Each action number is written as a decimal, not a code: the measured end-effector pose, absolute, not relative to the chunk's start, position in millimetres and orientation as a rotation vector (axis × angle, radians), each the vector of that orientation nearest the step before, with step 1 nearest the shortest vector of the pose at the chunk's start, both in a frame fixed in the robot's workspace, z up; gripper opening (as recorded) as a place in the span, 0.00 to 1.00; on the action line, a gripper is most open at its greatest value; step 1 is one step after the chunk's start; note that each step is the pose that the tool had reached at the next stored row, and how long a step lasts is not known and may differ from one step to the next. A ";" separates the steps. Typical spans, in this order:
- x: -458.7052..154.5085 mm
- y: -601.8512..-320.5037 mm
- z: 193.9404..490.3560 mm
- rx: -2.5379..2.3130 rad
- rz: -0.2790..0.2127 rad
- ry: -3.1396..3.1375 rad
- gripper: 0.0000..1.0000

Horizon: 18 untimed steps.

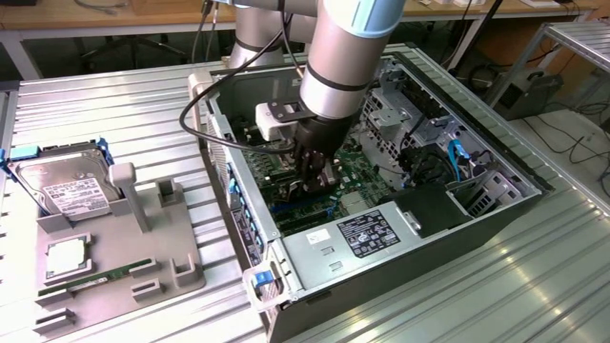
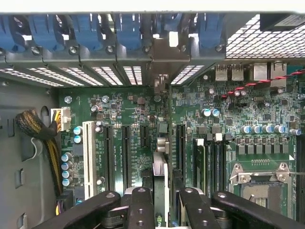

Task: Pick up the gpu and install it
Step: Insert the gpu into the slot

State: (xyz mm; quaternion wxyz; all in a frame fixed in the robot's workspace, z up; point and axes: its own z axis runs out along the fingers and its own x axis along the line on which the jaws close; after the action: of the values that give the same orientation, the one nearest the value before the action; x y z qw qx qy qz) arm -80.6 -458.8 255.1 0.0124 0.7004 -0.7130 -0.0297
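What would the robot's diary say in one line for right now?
tool: shut on gpu | place: inside computer case, over motherboard slots | gpu: edge-on, upright | tray: hard drive there

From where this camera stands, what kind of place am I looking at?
Probably a robotics lab or test workshop. An open computer case lies on a ribbed metal table, a robot arm reaches into it, and a grey tray beside it holds a hard drive.
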 end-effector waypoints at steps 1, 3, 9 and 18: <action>-80.6 -458.8 254.2 2.182 -0.095 -2.221 0.26; -80.5 -458.7 253.0 2.182 -0.099 -2.220 0.26; -79.3 -458.5 252.7 2.179 -0.105 -2.218 0.26; -76.5 -458.3 252.5 2.178 -0.109 -2.217 0.27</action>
State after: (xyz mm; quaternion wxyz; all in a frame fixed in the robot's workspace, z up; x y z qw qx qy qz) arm -76.5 -458.3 252.5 0.0162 0.7003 -0.7129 -0.0350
